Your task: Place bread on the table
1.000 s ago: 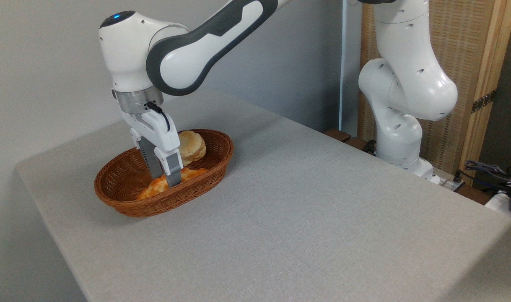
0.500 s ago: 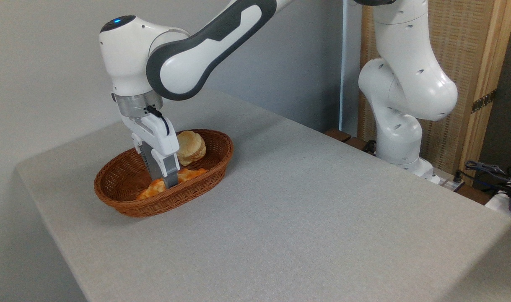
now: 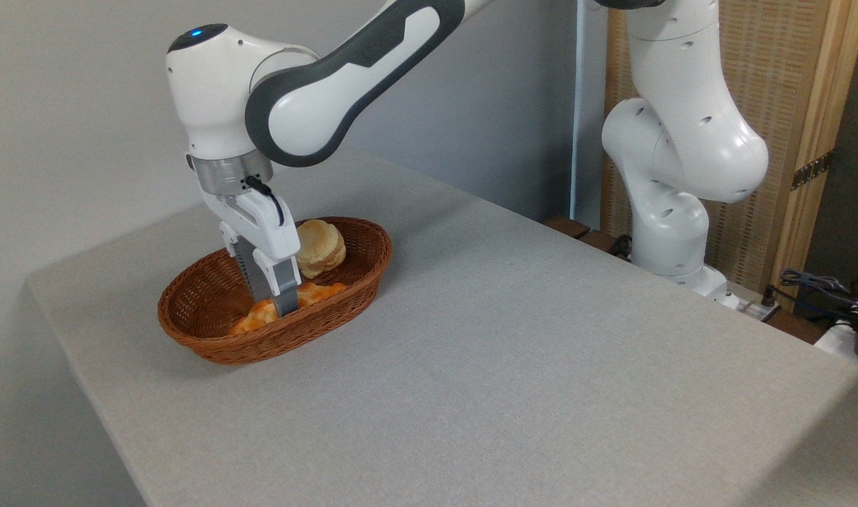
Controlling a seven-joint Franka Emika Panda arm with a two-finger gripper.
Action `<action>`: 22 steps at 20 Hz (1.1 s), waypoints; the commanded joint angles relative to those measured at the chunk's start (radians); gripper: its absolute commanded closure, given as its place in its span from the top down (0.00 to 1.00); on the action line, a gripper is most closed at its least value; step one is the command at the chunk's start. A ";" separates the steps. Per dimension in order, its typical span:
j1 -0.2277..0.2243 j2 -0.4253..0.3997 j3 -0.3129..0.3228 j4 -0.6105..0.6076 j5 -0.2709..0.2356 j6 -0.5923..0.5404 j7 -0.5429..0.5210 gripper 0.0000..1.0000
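The bread [image 3: 251, 322], a glossy golden-orange loaf, lies along the front inside of a brown wicker basket [image 3: 330, 320] at the table's [image 3: 513, 352] left end. My gripper [image 3: 278, 307] reaches straight down into the basket, its grey fingers held well apart across the loaf's middle. Both ends of the loaf stick out on either side of the fingers. The basket rim hides the loaf's lower part and the fingertips.
A pale round stacked bun [image 3: 322, 247] rests in the basket's far right end, just behind my gripper. The arm's white base [image 3: 671, 239] stands beyond the table's far right edge, with cables [image 3: 823, 289] beside it. A wall runs behind.
The fingers, spread apart one second ago, have closed in on the loaf. The wrist shifted slightly left. The bread and basket stay where they were.
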 commanded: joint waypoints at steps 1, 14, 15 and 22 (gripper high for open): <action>0.000 -0.004 -0.004 0.001 0.012 0.014 -0.008 0.20; 0.000 -0.011 -0.004 0.029 0.004 -0.040 -0.009 0.07; 0.002 -0.011 -0.004 0.040 0.001 -0.063 -0.009 0.07; 0.006 -0.013 0.007 0.103 -0.076 -0.100 -0.008 0.04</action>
